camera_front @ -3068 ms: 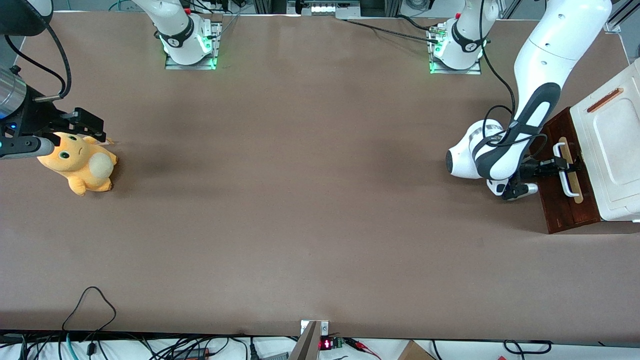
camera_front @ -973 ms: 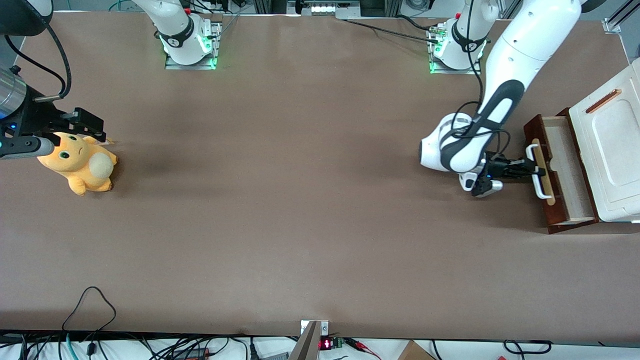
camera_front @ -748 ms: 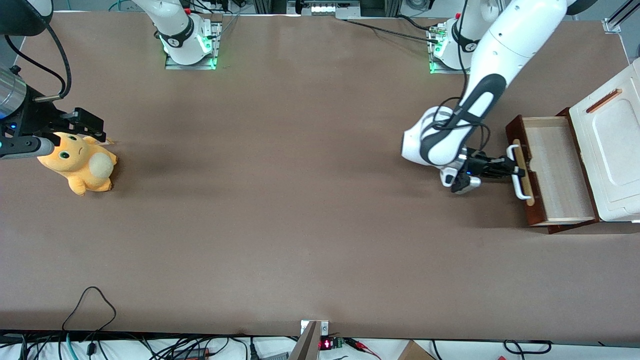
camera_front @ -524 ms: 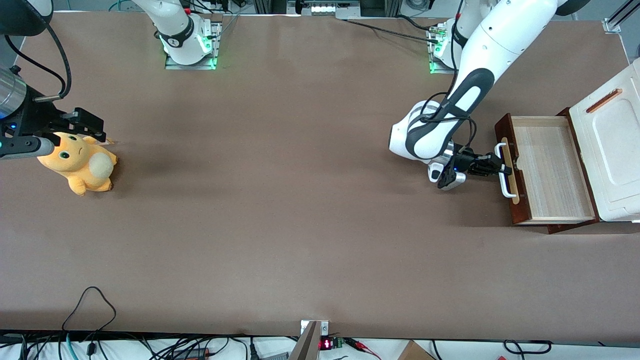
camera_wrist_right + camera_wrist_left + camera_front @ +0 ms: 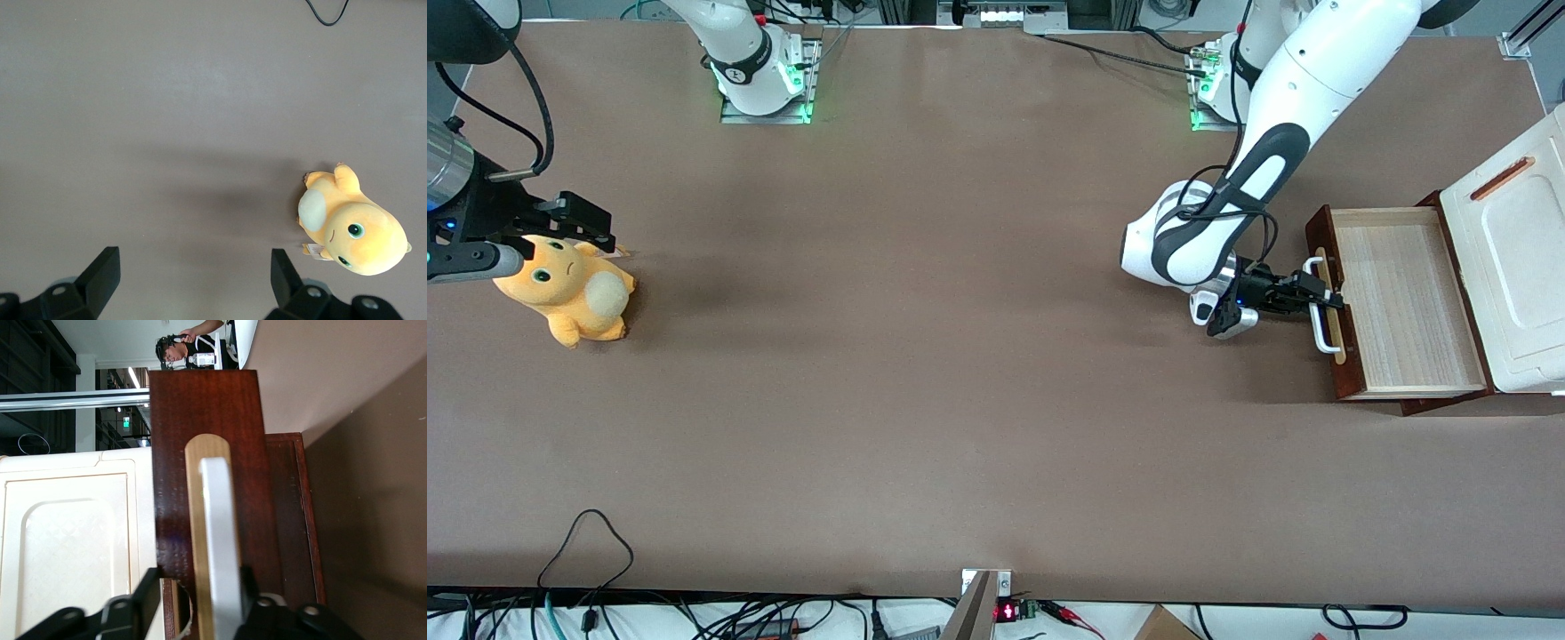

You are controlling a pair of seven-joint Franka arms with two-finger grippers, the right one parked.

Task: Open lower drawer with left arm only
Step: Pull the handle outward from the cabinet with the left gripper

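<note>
Table [image 5: 925, 356]: you have open brown surface in front of the drawer, so a straight retreat toward the parked arm's end looks unobstructed.
White cabinet [image 5: 1516, 267]: it stands at the working arm's end of the table. Watch that it does not slide if you pull any more.
Left arm [image 5: 1307, 71]: it reaches down from its base to the drawer front. Keep the wrist level with the handle.
Lower drawer [image 5: 1400, 302]: it is pulled well out of the cabinet with most of its pale tray bared, so the task looks about done.
White loop handle [image 5: 1320, 320]: it lies along the pale strip on the dark front.
Gripper [image 5: 1307, 289]: its fingers [image 5: 143, 600] straddle the handle, spread, with a gap showing on one side, so it is not clamping. Back straight off along the drawer's line so that no fingertip hooks the loop.
</note>
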